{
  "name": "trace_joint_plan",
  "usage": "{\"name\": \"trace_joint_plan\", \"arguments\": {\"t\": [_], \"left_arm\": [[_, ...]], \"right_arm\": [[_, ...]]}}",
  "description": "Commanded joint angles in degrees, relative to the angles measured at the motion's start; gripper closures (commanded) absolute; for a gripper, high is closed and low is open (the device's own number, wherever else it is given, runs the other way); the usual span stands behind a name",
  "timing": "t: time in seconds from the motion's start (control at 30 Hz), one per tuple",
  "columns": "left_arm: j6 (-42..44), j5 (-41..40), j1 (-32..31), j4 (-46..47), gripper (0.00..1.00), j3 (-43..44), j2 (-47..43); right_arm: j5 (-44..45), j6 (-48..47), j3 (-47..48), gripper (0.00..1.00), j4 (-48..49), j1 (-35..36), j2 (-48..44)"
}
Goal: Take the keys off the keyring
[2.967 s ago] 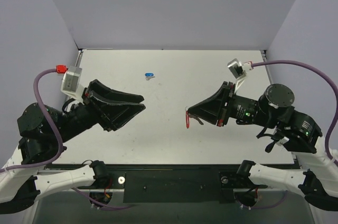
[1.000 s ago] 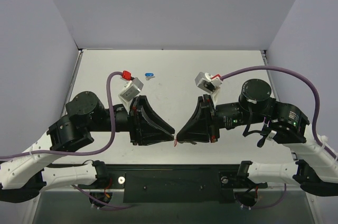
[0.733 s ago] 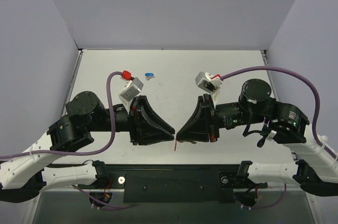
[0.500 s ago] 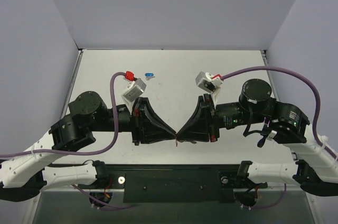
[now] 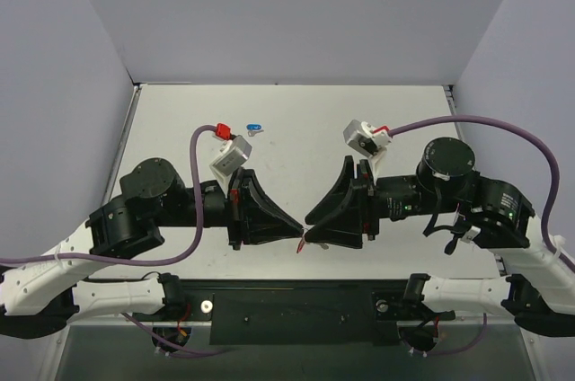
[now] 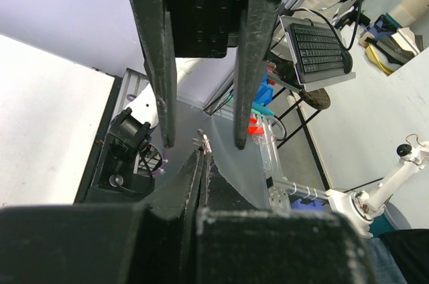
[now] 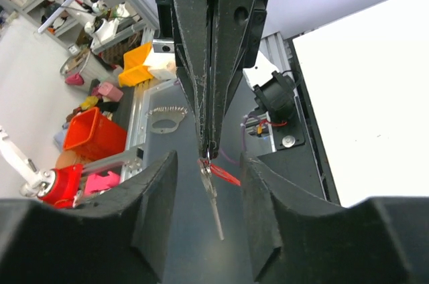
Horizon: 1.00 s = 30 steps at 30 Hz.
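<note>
Red-tagged keyring (image 7: 216,171) and silver key (image 7: 213,202) hang pinched in the left gripper (image 7: 212,153)'s closed fingers, above the table's near edge. The right gripper (image 7: 208,183), opening, should next close on the key, then pull it off the ring.

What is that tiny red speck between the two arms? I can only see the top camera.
Observer: It is the small red plastic tag of the tiny metal keyring. The right wrist view shows the left gripper with its fingers shut on that keyring.
Operator: Is a key there too?
Observer: Yes. A thin silver metal key hangs beside the tag, pointing away from the fingers.
Operator: Is the other arm grabbing it?
Observer: Not any more. The right gripper is open, with one finger on each side of the key, and neither is touching it.
</note>
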Motion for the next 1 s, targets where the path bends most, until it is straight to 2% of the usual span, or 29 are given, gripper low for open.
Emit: {"name": "trace_joint_plan", "arguments": {"t": [0.0,0.07,0.3,0.53,0.67,0.97], "left_arm": [[0.7,-2.44,-0.55,2.04,1.0,0.97,-0.98],[0.71,-2.88,-0.55,2.04,1.0,0.8,-1.24],[-0.17,-4.28,-0.64,4.14,1.0,0.09,-1.86],[-1.32,-6.92,-1.51,8.63,1.0,-1.14,-2.04],[-1.14,-7.36,-1.87,8.9,1.0,-0.7,-1.33],[-0.79,-9.9,-2.74,9.16,1.0,-0.7,-0.72]], "right_arm": [[3.31,-0.12,-1.02,0.55,4.86,0.19,-2.24],[4.19,-0.21,-1.46,0.5,5.03,0.1,-2.95],[7.8,0.32,-4.7,0.49,7.4,0.19,-6.11],[13.07,4.35,-11.38,0.48,15.57,0.19,-9.28],[13.42,5.5,-12.19,0.5,18.04,0.19,-9.1],[12.11,7.0,-11.92,0.62,20.41,0.19,-7.79]]}}
